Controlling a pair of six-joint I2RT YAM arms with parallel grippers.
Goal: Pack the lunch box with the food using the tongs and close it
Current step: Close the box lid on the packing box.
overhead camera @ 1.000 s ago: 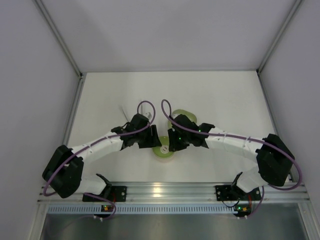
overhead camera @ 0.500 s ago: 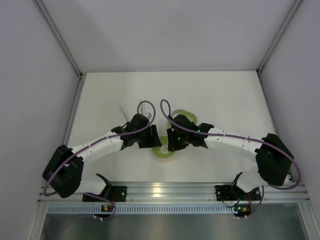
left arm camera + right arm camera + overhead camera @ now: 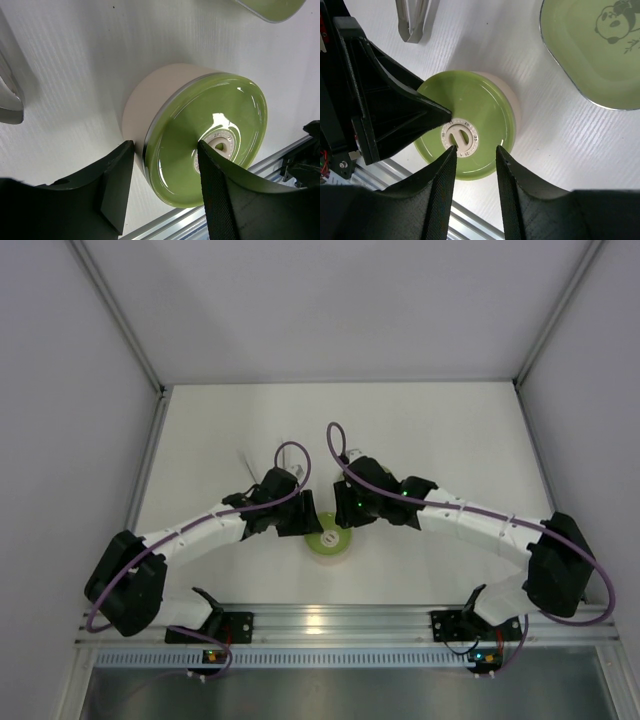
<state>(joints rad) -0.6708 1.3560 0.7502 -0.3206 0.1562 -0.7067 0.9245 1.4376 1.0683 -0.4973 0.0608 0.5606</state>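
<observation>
Lunch box (image 3: 328, 540) sat closed on the desk (image 3: 450, 430), its green lid (image 3: 470, 100) just below my right tool (image 3: 476, 149), whose jaws stood spread. My left tool (image 3: 165, 145) was spread too, the lid's edge just beyond its tips.

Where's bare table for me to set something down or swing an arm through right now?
Bare: the strip of table along the back wall, wall to wall. Crowded: the near centre, where the left gripper and right gripper meet over the lunch box, with the tongs and green dish just behind it.
</observation>
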